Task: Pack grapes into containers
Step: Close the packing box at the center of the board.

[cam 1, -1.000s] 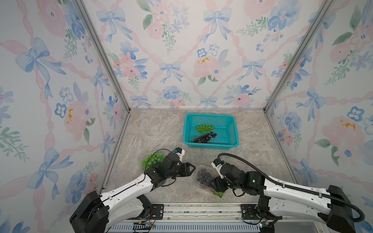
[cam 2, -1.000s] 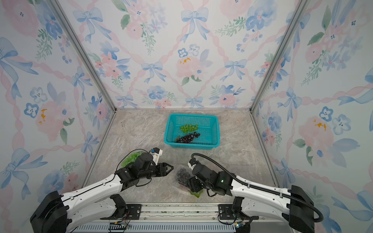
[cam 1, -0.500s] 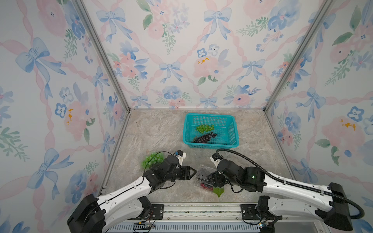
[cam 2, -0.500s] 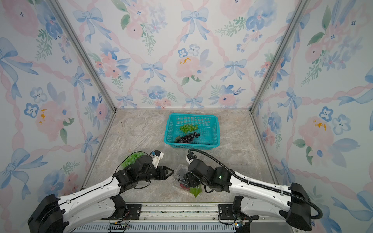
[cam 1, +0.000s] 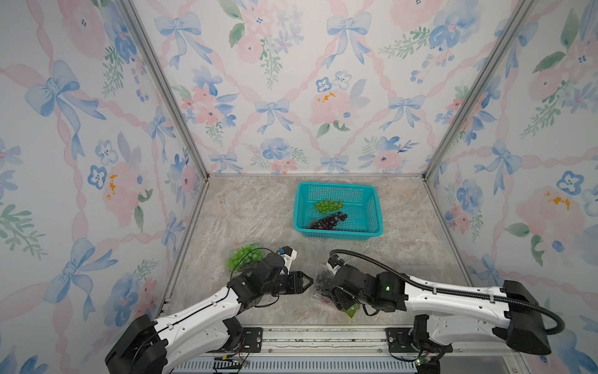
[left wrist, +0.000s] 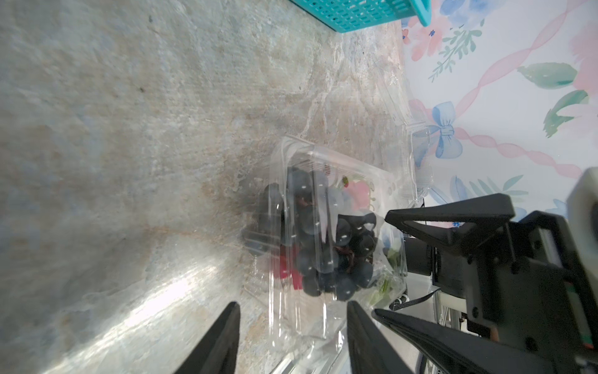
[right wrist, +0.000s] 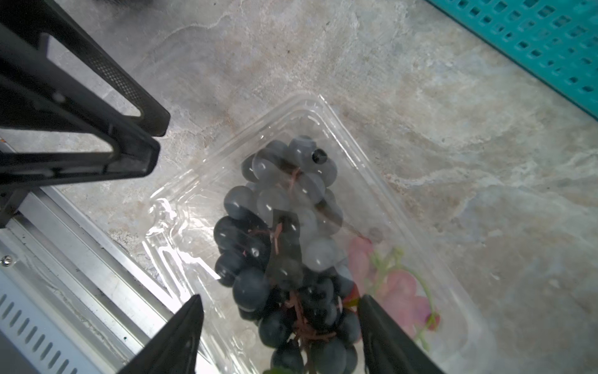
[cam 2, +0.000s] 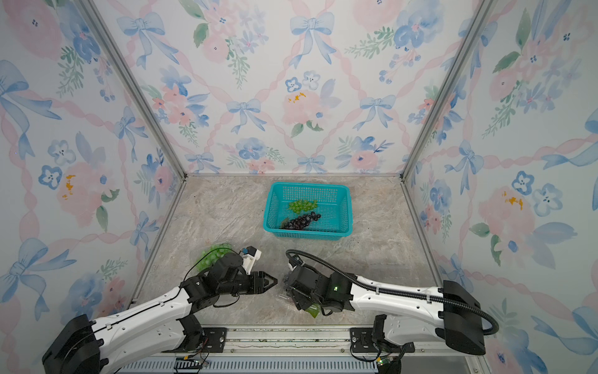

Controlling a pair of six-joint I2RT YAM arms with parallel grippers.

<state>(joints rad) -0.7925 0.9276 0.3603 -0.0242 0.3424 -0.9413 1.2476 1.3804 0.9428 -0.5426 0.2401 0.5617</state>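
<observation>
Top views place the work at the near edge of the table [cam 1: 252,213]. The left gripper [cam 1: 306,282] points at a clear container [cam 1: 318,296] of dark grapes [cam 1: 323,281]. The right arm [cam 1: 437,293] bends down over it and hides its own claw. A second container [cam 1: 227,259], holding green grapes [cam 1: 244,255], sits just behind the left wrist. Well apart, the teal basket [cam 1: 336,185] has one green bunch [cam 1: 328,204] and one dark bunch [cam 1: 326,221] yet to pack.

Left wrist view: the left gripper [left wrist: 293,336] is spread and empty. One corner of the container [left wrist: 278,307] lies between its fingers without visible contact. The right gripper [left wrist: 380,264] stands at the far side.

Right wrist view: the right gripper [right wrist: 280,298] is spread wide astride the stalk end of the dark grapes [right wrist: 284,233] and pinches nothing I can see. Clear plastic hazes part of the bunch; whether the lid is shut I cannot tell.

The thin shell is probably light, springy and slick. It may skid on the stone-pattern top and dent if squeezed mid-wall, so the stiffer rim is the place to press or pinch while the other claw steadies it. The bunches look light, and their hard round berries would roll out of a pinch; the stalk is the surer hold
</observation>
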